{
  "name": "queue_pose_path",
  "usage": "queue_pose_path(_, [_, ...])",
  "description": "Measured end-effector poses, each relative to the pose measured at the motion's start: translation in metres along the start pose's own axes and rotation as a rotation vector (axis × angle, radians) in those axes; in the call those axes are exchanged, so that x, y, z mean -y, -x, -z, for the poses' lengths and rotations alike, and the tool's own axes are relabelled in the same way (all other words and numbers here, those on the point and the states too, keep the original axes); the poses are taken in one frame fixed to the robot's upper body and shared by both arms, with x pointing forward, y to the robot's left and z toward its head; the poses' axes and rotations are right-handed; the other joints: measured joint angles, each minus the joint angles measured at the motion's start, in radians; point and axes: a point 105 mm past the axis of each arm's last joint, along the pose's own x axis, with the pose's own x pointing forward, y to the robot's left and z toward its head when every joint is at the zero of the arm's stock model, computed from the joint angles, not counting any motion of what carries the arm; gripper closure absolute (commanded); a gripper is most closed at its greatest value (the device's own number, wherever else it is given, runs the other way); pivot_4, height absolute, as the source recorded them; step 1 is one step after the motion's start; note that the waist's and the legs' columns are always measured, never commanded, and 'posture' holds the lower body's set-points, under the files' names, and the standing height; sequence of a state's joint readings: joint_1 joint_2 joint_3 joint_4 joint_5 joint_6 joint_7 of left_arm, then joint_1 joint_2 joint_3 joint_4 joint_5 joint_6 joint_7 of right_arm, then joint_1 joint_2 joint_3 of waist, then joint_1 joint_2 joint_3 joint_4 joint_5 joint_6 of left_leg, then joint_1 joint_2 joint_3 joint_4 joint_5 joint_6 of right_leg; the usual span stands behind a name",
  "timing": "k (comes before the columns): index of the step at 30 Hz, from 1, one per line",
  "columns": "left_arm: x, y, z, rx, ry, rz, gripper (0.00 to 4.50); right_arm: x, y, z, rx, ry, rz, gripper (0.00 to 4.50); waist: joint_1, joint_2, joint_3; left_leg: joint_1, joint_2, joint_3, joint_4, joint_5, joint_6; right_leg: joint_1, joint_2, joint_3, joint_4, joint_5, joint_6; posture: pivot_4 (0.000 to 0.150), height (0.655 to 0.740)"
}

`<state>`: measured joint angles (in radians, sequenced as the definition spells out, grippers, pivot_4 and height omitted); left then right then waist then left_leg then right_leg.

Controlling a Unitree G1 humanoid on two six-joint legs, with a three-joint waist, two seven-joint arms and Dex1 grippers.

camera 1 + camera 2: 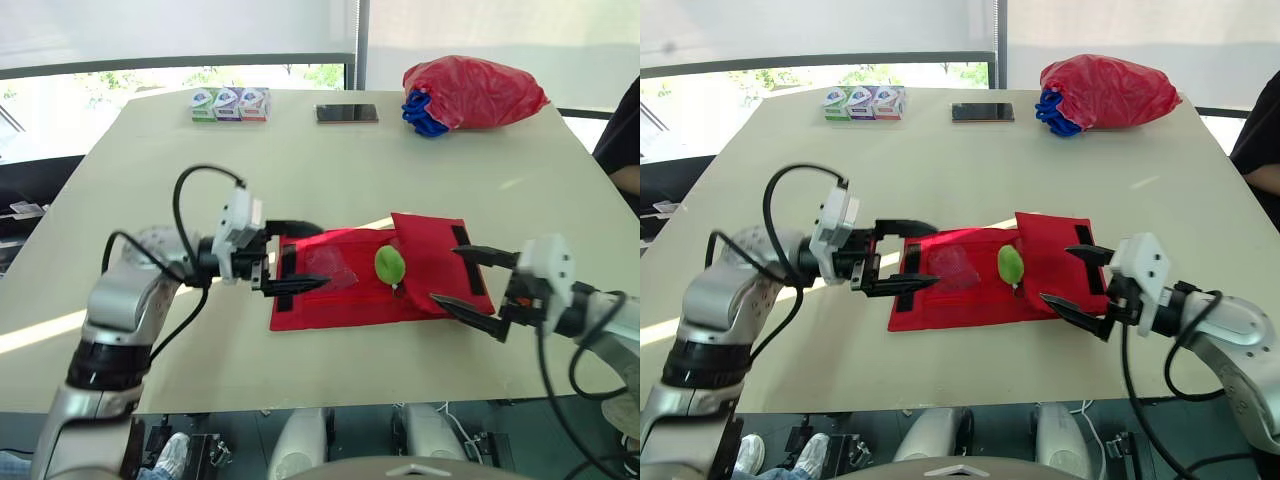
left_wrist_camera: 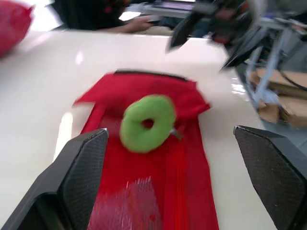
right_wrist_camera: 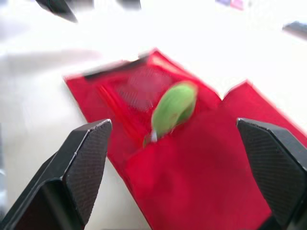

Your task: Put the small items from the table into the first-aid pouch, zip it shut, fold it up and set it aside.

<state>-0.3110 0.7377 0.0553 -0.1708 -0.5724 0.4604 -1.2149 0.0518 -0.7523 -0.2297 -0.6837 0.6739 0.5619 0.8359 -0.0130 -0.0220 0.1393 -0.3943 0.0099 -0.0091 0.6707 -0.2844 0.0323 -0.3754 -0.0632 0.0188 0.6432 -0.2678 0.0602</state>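
We see the right gripper (image 1: 445, 273) spread wide and empty over the right flap of the pouch (image 1: 350, 305), and the left gripper (image 1: 322, 256) likewise spread and empty over its left end. The red pouch lies flat mid-table (image 1: 300, 160), with a green ring (image 1: 390, 264) resting on it between both grippers.

Office-like meeting room or test space
A wide, pale beige table (image 1: 300, 170) stands before a long window (image 1: 50, 110) with white roller blinds (image 1: 180, 30); brown cardboard boxes (image 2: 280, 93) sit by a metal frame (image 2: 273, 52) beside it
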Motion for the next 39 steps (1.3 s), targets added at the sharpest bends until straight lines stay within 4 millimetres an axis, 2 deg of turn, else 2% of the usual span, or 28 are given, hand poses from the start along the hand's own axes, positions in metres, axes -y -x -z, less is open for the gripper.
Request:
queue_pose_path(6, [-0.022,0.021,0.025,0.024,0.172,-0.263,0.00,0.000,0.007,-0.015,0.018,0.027,-0.048,0.07,0.006,-0.001,0.000,0.000,0.000,-0.001,0.000,0.000,0.000,0.000,-0.001,-0.002,0.000,0.000,0.000,0.150,0.7400])
queue_pose_path(9, [-0.027,0.029,0.051,-0.036,0.284,-0.357,0.00,0.001,0.006,-0.018,0.021,0.041,-0.048,0.07,0.006,-0.001,0.000,0.000,0.000,-0.001,0.000,0.000,0.000,0.000,-0.001,-0.002,0.000,0.000,0.000,0.150,0.7400])
queue_pose_path(11, [-0.029,0.032,0.067,-0.072,0.367,-0.418,0.00,0.002,0.005,-0.019,0.021,0.039,-0.045,0.07,0.008,-0.001,0.000,0.000,0.000,-0.002,0.000,0.000,0.000,0.000,-0.001,-0.002,0.000,0.000,0.000,0.150,0.7400])
queue_pose_path(13, [-0.030,0.029,0.073,-0.064,0.455,-0.447,0.00,0.001,0.003,-0.022,0.030,0.047,-0.051,0.07,0.010,-0.002,0.000,0.000,-0.001,-0.002,0.000,0.000,0.000,0.000,-0.002,-0.002,0.000,0.000,0.000,0.150,0.7400])
queue_pose_path(18, [-0.033,0.024,0.072,-0.084,0.594,-0.468,0.00,0.002,0.001,-0.030,0.046,0.069,-0.058,0.07,0.014,-0.002,-0.001,0.001,-0.001,-0.002,0.000,0.000,0.000,0.000,-0.002,-0.002,0.000,0.000,0.000,0.150,0.7400])
queue_pose_path(22, [-0.020,0.021,0.067,-0.128,0.747,-0.400,0.00,0.002,0.000,-0.033,0.045,0.073,-0.063,0.07,0.009,-0.001,-0.001,0.001,-0.001,-0.002,0.000,0.000,0.000,0.000,-0.002,-0.002,0.000,0.000,0.000,0.150,0.7400])
queue_pose_path(26, [-0.005,0.010,0.063,-0.084,0.962,-0.277,0.00,0.000,-0.004,-0.041,0.061,0.103,-0.060,0.07,0.011,-0.001,-0.001,0.001,-0.001,-0.002,0.000,0.000,0.000,0.000,-0.002,-0.002,0.000,0.000,0.000,0.150,0.7400])
queue_pose_path(31, [-0.011,0.006,0.062,0.005,1.120,-0.256,0.00,-0.001,-0.007,-0.040,0.063,0.092,-0.051,0.07,0.012,-0.003,-0.001,0.000,-0.002,-0.002,0.000,0.001,-0.001,0.000,-0.002,-0.002,0.001,0.000,0.000,0.150,0.7400])
queue_pose_path(35, [-0.020,0.011,0.056,0.059,1.161,-0.275,1.15,-0.001,-0.007,-0.041,0.063,0.089,-0.043,0.00,0.011,-0.003,-0.001,0.000,-0.002,-0.002,0.000,0.002,-0.004,0.000,-0.002,-0.002,0.001,0.000,0.000,0.150,0.7400])
queue_pose_path(38, [-0.022,0.014,0.051,0.080,1.155,-0.271,2.76,-0.001,-0.008,-0.041,0.068,0.086,-0.039,0.00,0.009,-0.003,-0.001,0.000,-0.002,-0.002,0.000,0.003,-0.005,0.000,-0.002,-0.002,0.001,0.000,0.000,0.150,0.7400])
queue_pose_path(39, [-0.022,0.015,0.050,0.085,1.152,-0.265,3.15,-0.001,-0.008,-0.042,0.070,0.084,-0.038,0.00,0.009,-0.003,-0.001,0.000,-0.002,-0.002,0.000,0.003,-0.005,0.000,-0.003,-0.002,0.001,0.000,0.000,0.150,0.7400])
